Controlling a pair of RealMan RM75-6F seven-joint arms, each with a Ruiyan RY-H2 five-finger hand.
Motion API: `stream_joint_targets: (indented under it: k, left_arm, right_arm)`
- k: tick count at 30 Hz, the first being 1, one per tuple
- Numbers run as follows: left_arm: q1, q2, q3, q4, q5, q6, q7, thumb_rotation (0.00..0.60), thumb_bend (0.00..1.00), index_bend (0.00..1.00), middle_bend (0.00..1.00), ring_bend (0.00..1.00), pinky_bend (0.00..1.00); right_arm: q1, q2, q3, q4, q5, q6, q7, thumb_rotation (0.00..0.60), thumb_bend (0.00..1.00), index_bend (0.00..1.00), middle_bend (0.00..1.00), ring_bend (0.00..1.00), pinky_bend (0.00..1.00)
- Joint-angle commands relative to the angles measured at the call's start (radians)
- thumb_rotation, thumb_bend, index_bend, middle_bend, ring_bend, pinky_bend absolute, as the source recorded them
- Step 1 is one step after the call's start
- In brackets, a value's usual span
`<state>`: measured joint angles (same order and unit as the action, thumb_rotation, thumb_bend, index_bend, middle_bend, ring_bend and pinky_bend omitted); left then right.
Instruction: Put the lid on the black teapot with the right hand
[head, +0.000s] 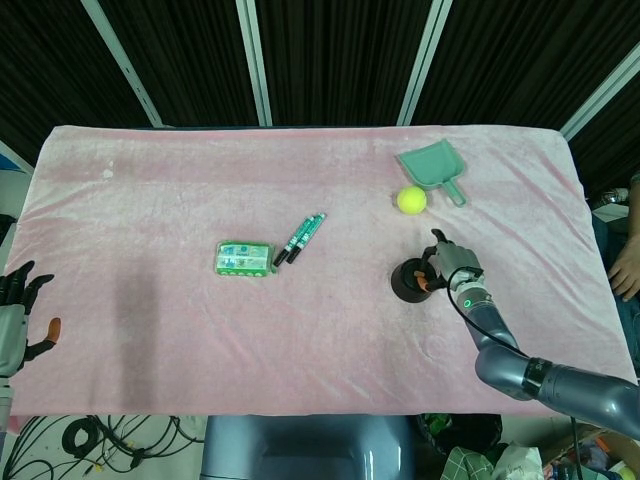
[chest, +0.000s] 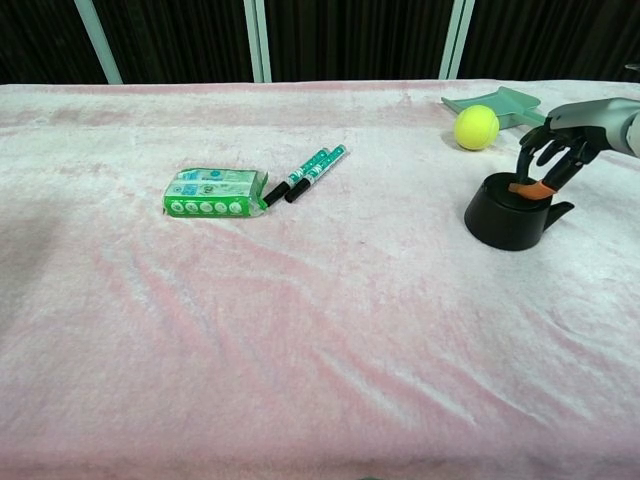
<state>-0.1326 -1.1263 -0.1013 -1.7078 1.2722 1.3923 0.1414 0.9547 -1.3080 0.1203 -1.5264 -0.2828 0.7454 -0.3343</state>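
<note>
The black teapot (head: 408, 282) (chest: 505, 215) stands on the pink cloth at the right, its spout toward the right in the chest view. My right hand (head: 452, 266) (chest: 560, 140) hangs over its top, fingers curled down. The orange-tipped thumb and the fingertips (chest: 528, 184) meet on the black lid, which sits at the pot's mouth and is mostly hidden under them. My left hand (head: 15, 315) is off the table's left edge, fingers apart and holding nothing.
A yellow tennis ball (head: 411, 200) (chest: 476, 127) and a teal dustpan (head: 430, 167) lie just behind the teapot. Two green markers (head: 300, 237) and a green packet (head: 244, 259) lie mid-table. A person's hand (head: 626, 268) shows at the right edge.
</note>
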Motion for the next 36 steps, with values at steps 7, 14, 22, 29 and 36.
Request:
stream_joint_targets:
  k: [7,14,22,29,36]
  left_arm:
    - [0.000,-0.001,-0.002,-0.001,-0.001,0.002,0.001,0.600,0.44,0.18,0.00,0.00,0.00]
    - [0.001,-0.002,-0.001,0.000,0.001,0.005,0.000,0.600,0.44,0.18,0.00,0.00,0.00]
    - [0.005,-0.003,-0.002,-0.001,0.008,0.016,-0.006,0.600,0.44,0.18,0.00,0.00,0.00]
    - [0.007,-0.008,-0.001,0.000,0.018,0.028,-0.003,0.600,0.44,0.17,0.00,0.00,0.00]
    - [0.013,-0.005,-0.005,-0.005,0.024,0.041,-0.015,0.600,0.44,0.17,0.00,0.00,0.00]
  right_arm:
    - [-0.019,0.043,0.038,-0.049,-0.035,0.011,0.052,0.600,0.09,0.10,0.00,0.12,0.18]
    - [-0.082,0.185,0.075,-0.203,-0.144,0.055,0.118,0.600,0.09,0.06,0.00,0.12,0.18]
    - [-0.279,0.409,0.062,-0.485,-0.445,0.289,0.185,0.600,0.09,0.07,0.00,0.12,0.18]
    - [-0.551,0.419,-0.115,-0.557,-0.866,0.630,0.115,0.600,0.09,0.07,0.00,0.12,0.18]
    - [-0.704,0.285,-0.218,-0.422,-1.082,0.813,0.004,0.600,0.09,0.07,0.00,0.12,0.18]
